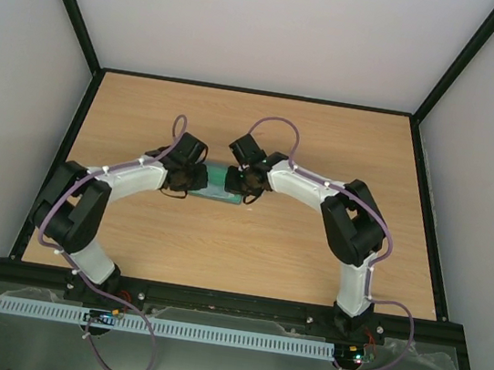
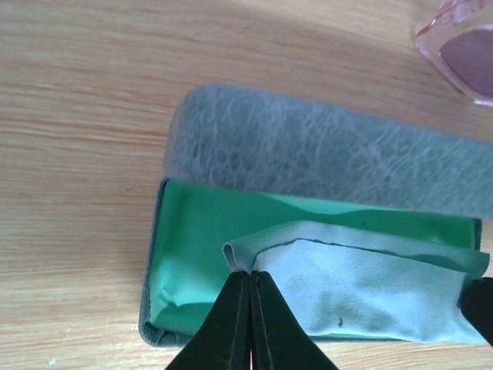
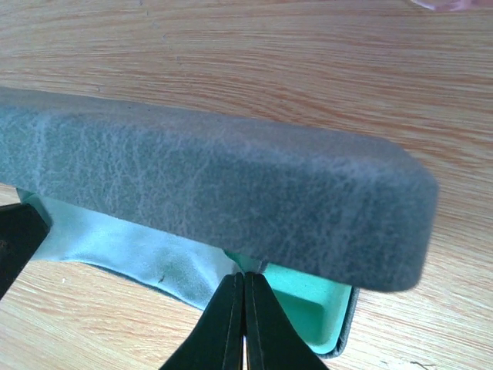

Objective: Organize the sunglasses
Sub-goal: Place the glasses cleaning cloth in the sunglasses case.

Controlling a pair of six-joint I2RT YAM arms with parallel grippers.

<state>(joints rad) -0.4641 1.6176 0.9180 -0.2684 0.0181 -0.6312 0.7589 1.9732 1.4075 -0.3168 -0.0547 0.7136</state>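
The sunglasses [image 2: 466, 54] are seen only in part. One pink rim and lens show at the upper right corner of the left wrist view, cut off by the frame edge. They lie on the table [image 2: 77, 116] beyond the case [image 2: 151, 262], apart from it. In the top view they cannot be made out among the arms. The case is open, its grey lid [image 2: 323, 154] standing partly over the tray. A light-blue cloth [image 2: 362, 289] lies on the green lining [image 2: 200, 247]. The left claw [image 2: 252, 276] is closed, with a fold of the cloth pinched between its tips. The right claw [image 3: 244, 277] is likewise closed at the cloth's other end, under the lid; a hold there cannot be confirmed.
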